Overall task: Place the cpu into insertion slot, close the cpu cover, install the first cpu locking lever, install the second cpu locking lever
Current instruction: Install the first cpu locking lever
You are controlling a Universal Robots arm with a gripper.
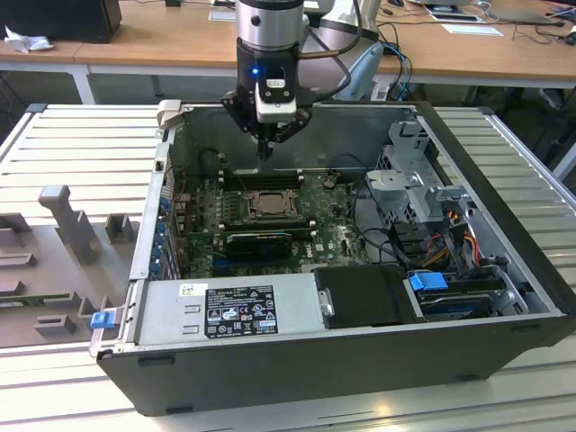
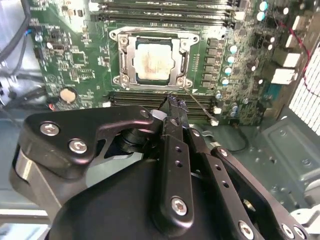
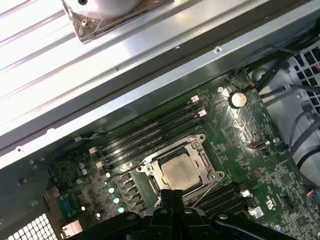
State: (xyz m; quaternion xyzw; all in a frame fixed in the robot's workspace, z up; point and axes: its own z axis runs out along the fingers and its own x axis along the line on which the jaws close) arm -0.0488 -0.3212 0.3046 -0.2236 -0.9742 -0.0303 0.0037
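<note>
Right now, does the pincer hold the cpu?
No: in the second wrist view the cpu lies in the insertion slot, apart from the pincer.

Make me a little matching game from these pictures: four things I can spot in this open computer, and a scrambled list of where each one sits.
Things:
1. chip
2. tool
3. round battery
4. blue clip

Places:
A. on the outer edge of the case, at the exterior view's left
B. lying flat inside the square metal frame
C. hanging above the green board, pointing down, fingers together
D. on the green board, apart from the metal frame

Pairs: 1-B, 2-C, 3-D, 4-A
</note>
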